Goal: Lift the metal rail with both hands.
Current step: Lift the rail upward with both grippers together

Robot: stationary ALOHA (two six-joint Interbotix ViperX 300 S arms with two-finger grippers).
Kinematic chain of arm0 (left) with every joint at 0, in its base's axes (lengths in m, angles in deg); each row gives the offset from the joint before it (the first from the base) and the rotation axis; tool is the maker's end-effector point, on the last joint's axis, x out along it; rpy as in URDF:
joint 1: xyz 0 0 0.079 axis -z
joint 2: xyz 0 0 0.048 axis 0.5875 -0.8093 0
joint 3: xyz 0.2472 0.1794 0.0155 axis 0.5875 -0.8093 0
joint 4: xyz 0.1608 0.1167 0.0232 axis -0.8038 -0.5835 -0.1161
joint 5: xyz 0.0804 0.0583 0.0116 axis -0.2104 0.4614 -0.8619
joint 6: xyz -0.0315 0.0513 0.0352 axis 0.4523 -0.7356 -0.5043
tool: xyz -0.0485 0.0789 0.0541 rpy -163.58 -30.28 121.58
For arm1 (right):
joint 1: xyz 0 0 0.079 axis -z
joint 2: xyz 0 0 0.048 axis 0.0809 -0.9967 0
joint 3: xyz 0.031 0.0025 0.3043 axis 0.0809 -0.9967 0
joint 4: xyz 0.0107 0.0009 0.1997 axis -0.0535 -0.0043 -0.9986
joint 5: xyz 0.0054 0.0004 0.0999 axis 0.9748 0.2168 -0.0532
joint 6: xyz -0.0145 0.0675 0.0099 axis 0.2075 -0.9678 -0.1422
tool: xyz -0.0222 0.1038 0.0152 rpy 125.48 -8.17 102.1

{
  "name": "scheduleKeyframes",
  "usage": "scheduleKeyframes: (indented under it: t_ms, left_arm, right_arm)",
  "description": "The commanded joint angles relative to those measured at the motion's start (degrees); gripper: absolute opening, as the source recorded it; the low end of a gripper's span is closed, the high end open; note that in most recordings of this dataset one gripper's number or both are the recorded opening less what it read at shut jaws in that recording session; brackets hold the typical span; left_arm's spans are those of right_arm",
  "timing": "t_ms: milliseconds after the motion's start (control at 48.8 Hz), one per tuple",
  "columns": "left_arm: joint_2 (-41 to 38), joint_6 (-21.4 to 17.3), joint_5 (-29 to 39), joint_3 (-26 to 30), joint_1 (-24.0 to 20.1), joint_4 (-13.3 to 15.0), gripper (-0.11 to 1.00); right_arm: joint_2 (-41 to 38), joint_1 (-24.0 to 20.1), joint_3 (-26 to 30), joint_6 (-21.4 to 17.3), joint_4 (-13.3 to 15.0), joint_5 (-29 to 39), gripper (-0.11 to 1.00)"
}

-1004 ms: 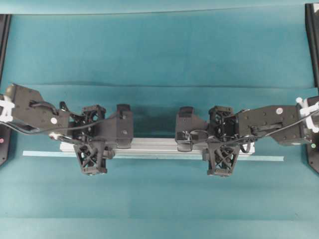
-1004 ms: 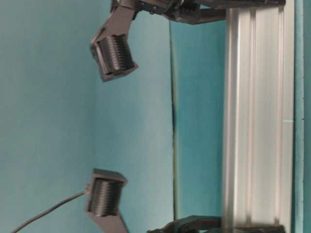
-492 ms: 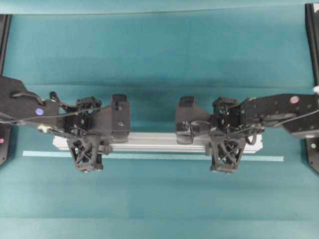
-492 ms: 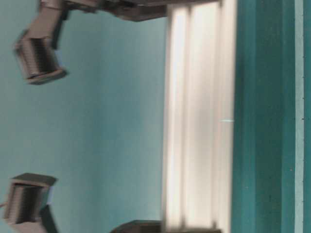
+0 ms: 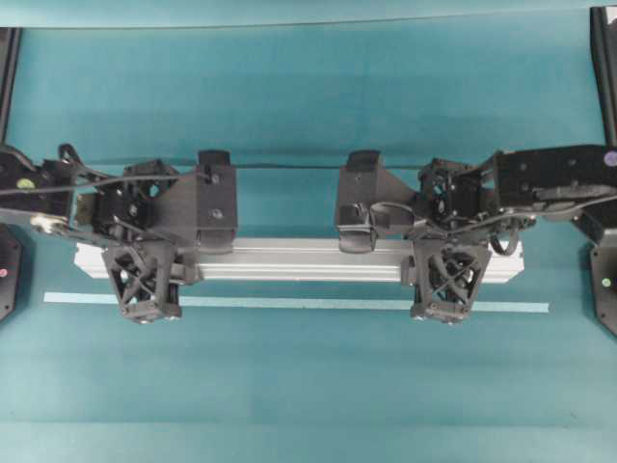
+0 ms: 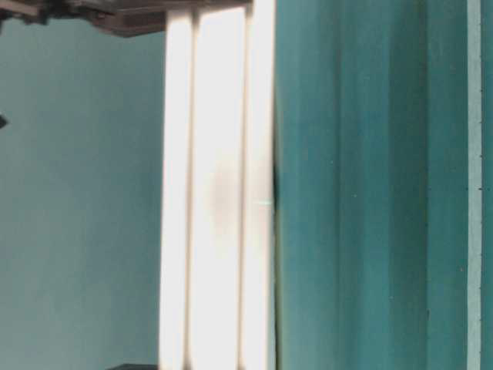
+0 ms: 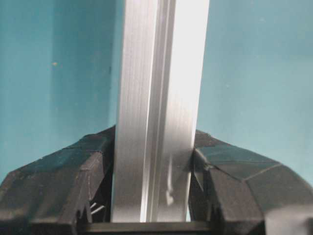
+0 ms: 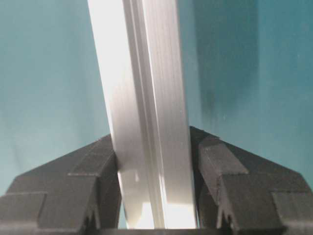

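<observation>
Metal rail: long silver grooved extrusion, lying level across the middle of the overhead view, clamped near each end and raised off the teal table cover; in the table-level view seen as a bright, blurred band running top to bottom, apart from the darker teal surface to its right. Left gripper: near the rail's left end, closed onto the rail, one lattice-patterned triangular finger on the near side; from the left wrist camera, rail pinched between two black fingers, touching it on both sides. Right gripper: near the rail's right end, likewise closed onto the rail, lattice finger on the near side; from the right wrist camera, rail gripped between black fingers pressed against both faces. Thin pale blue-green tape strip: flat on the cover, parallel to the rail and just on its near side, extending beyond both rail ends. Black frame posts at the view's left and right edges.
</observation>
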Motion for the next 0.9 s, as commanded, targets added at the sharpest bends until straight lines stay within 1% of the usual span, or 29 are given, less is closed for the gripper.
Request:
scheduleKeyframes:
  t_ms: [0, 205, 369, 471, 655, 881]
  left_arm:
    - [1.58, 0.35, 1.32, 3.60, -0.44, -0.09, 0.37]
    - [1.58, 0.26, 4.83, 8.00, -0.79, -0.09, 0.37]
    - [1.76, -0.09, 7.12, 10.90, -1.49, -0.18, 0.37]
    - [2.02, -0.18, 8.35, 13.01, -1.67, -0.09, 0.37]
    - [2.20, -0.09, 12.48, 17.49, -1.67, -0.09, 0.37]
    - [2.20, -0.18, 17.49, 23.03, -1.58, -0.09, 0.37]
  right_arm:
    - [0.79, 0.26, 3.78, -1.41, -0.44, 2.37, 0.39]
    - [0.88, 0.79, 8.70, -2.72, -0.44, 9.23, 0.39]
    - [1.23, 1.41, 12.30, -3.52, -0.26, 13.10, 0.39]
    - [1.49, 1.58, 14.68, -3.69, -0.26, 14.77, 0.39]
    - [1.49, 1.58, 19.95, -3.69, -0.18, 18.98, 0.39]
    - [1.05, 1.58, 25.14, -3.87, -0.09, 24.35, 0.39]
